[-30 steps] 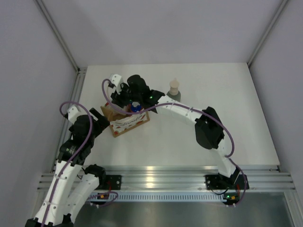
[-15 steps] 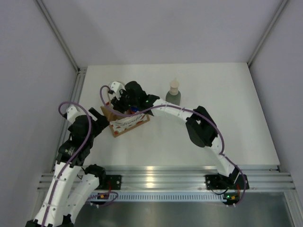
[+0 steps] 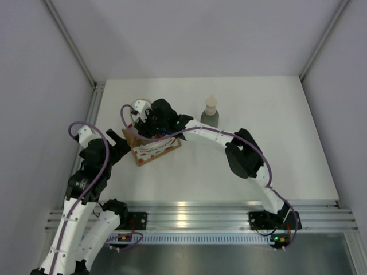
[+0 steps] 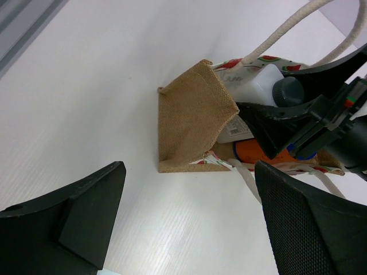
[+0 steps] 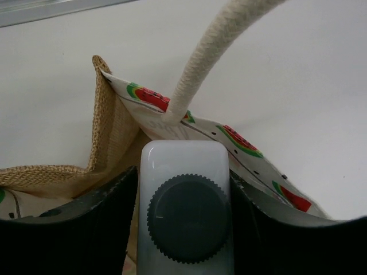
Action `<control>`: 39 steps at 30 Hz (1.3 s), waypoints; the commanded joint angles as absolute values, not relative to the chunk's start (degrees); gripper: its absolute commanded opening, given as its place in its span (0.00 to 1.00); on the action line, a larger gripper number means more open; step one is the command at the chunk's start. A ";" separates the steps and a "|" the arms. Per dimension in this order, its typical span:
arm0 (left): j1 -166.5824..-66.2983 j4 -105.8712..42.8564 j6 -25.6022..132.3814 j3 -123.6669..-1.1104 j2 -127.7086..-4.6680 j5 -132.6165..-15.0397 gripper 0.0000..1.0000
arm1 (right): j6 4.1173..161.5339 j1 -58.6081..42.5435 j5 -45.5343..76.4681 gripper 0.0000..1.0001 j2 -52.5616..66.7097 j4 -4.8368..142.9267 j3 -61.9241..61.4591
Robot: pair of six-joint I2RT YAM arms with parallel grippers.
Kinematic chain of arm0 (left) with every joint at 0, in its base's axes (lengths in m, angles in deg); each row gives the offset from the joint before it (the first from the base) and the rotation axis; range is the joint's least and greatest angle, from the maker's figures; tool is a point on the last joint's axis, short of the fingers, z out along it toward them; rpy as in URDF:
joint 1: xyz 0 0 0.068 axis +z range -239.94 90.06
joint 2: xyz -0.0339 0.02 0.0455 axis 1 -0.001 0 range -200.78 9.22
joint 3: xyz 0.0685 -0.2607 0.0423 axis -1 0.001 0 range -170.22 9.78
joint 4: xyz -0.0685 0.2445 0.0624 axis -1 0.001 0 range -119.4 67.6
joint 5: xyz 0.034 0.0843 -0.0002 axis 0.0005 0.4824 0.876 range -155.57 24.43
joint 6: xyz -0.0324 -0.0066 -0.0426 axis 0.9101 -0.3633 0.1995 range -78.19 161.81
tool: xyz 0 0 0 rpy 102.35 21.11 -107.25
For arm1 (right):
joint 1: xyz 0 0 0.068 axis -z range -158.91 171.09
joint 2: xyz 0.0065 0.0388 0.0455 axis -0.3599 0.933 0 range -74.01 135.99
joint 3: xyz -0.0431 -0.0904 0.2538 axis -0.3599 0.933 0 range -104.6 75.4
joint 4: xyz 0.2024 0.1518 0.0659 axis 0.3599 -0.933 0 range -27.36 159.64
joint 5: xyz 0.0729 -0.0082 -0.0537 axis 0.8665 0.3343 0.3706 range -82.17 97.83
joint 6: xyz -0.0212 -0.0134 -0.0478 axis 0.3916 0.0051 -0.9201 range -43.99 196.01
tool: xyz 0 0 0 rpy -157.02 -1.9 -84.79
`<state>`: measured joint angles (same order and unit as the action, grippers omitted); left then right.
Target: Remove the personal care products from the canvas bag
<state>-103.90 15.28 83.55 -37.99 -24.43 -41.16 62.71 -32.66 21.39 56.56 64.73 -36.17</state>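
Seen from above, my right pincer [image 5: 183,177] reaches down into the open mouth of the canvas bag [image 4: 192,114]. The white bottle with grey cap [image 5: 184,212] stands upright directly between its two fingers, which sit close against either side of it. I cannot tell whether they are clamping it or only flanking it. One white rope handle [image 5: 206,57] arches just beyond the fingertips. An orange bottle [image 4: 252,153] lies in the bag beside and under those fingers. My left pincer [image 4: 189,177] is spread wide with nothing between its fingers, and the bag is just ahead of it. The grey-green bottle [image 3: 210,117] stands on the table [image 3: 275,132] beside the right arm, apart from the bag.
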 commanded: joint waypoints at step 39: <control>-103.83 16.12 74.50 -42.43 -25.85 -39.11 0.98 | 64.32 -34.19 15.65 0.00 55.37 66.74 -43.07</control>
